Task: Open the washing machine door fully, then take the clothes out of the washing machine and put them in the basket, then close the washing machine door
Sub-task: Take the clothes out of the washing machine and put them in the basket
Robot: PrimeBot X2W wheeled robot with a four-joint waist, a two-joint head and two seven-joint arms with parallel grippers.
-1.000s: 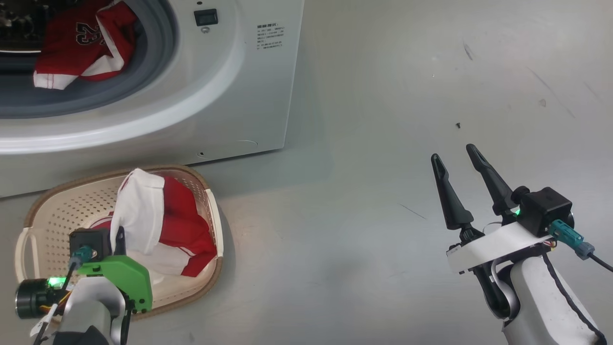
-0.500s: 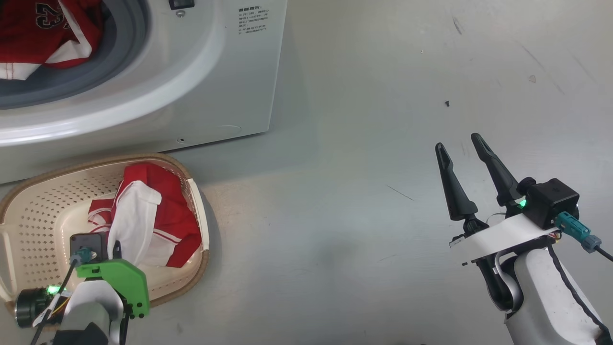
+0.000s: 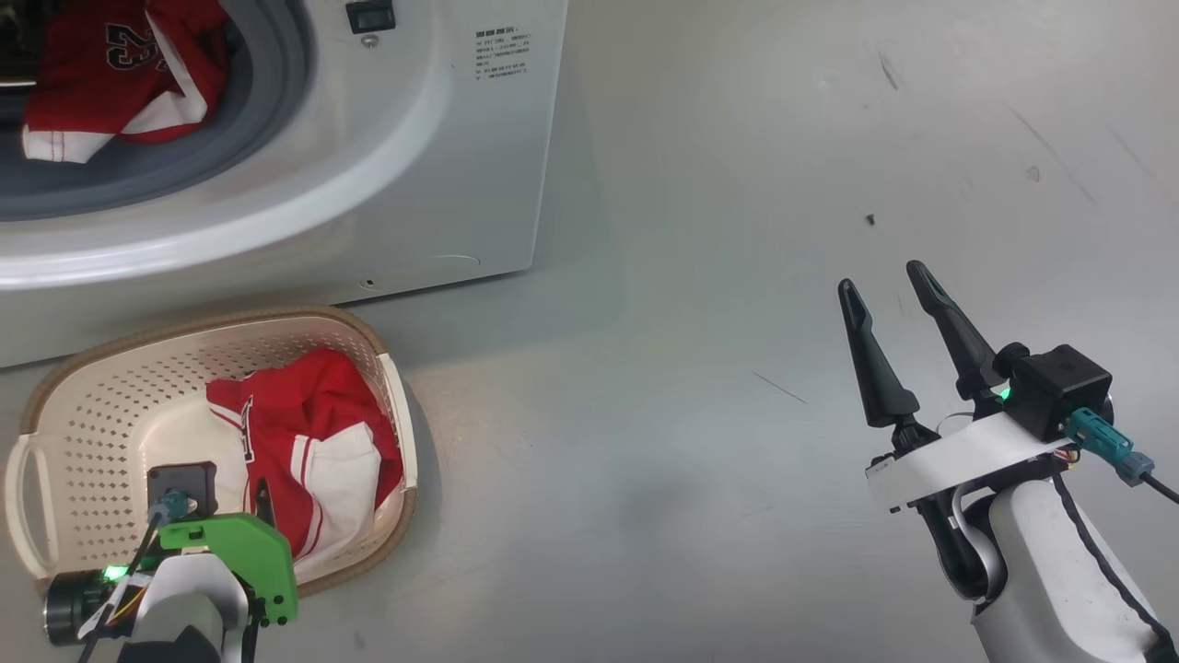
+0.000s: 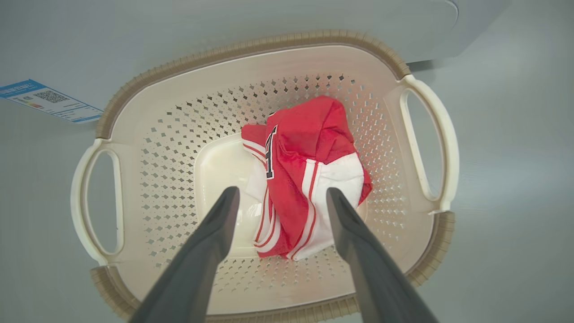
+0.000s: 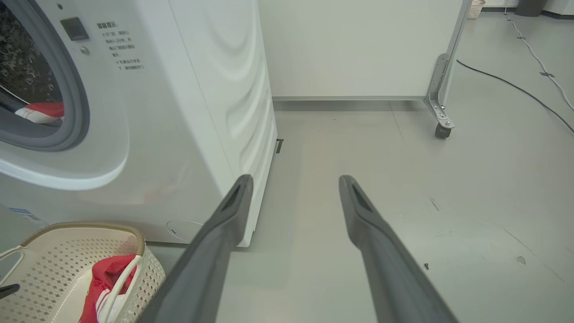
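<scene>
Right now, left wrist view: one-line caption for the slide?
Open left gripper hovers over a red-and-white jersey lying in the cream basket, in front of the washing machine.

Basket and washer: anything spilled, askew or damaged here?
Nothing stands out. One red jersey lies crumpled inside the basket, none of it over the rim; another jersey sits in the drum of the washing machine.

The head view looks steeply down on the basket [image 3: 92, 424] and the washing machine [image 3: 442, 166]. Both wrist views share the basket, the left from close above.
</scene>
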